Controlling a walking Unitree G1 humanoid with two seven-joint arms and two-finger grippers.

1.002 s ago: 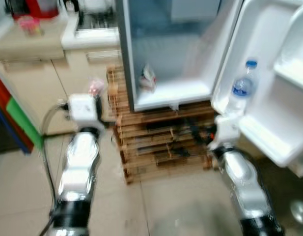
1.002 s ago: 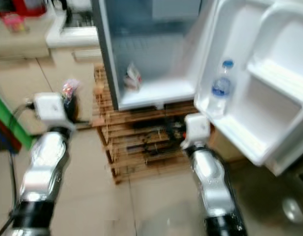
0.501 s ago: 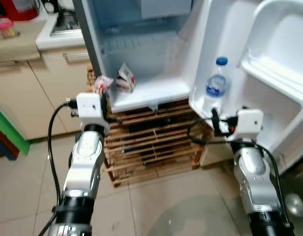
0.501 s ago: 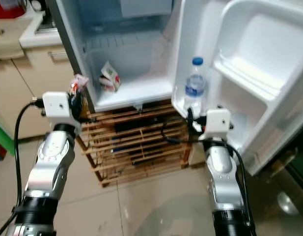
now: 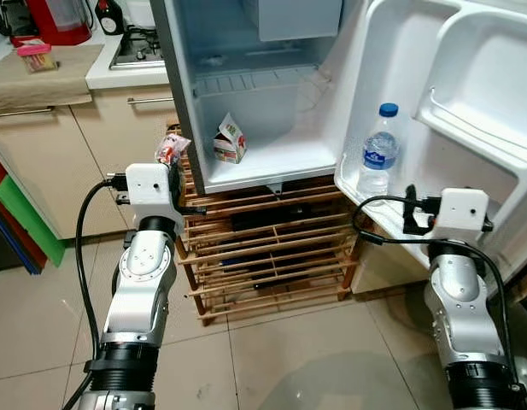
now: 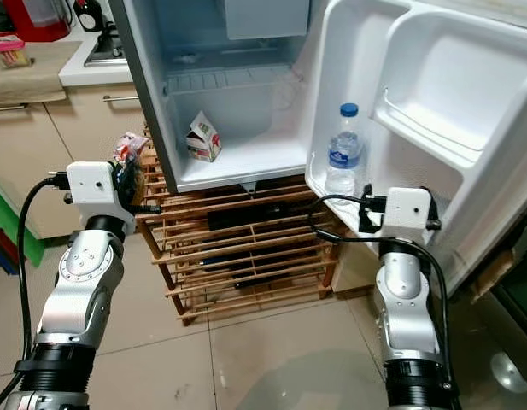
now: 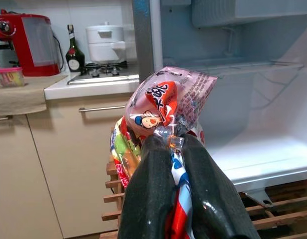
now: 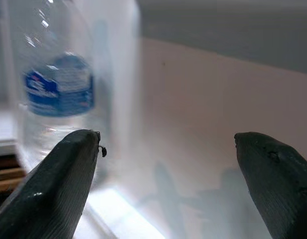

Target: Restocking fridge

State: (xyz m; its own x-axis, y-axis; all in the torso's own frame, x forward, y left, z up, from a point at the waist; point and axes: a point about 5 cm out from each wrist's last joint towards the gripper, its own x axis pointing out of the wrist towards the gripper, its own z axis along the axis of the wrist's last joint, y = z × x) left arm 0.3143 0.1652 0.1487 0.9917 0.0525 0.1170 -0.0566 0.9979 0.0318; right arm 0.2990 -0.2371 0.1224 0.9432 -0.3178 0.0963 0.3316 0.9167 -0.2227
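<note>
Left gripper (image 7: pixel 175 149): jaws clamped on the gathered neck of a snack bag (image 7: pixel 165 107), held up just outside the fridge (image 5: pixel 246 94), near its left front edge. Bag not yet inside.

Right gripper (image 8: pixel 168 164): jaws wide, nothing between them, facing the lower door shelf (image 5: pixel 400 226) close beside the water bottle (image 5: pixel 377 154), not touching it.

Progress: judged partly stocked. A small carton (image 5: pixel 230 142) sits on the fridge floor; the bottle stands upright in the door shelf. Remaining: carry the snack bag in and release it. Upper door bin (image 5: pixel 481 128) looks bare.

Labels: bag is clear plastic with red print and a cartoon face, lettering not legible. Bottle has a blue label and cap, text too blurred. Carton print too small to read.
</note>
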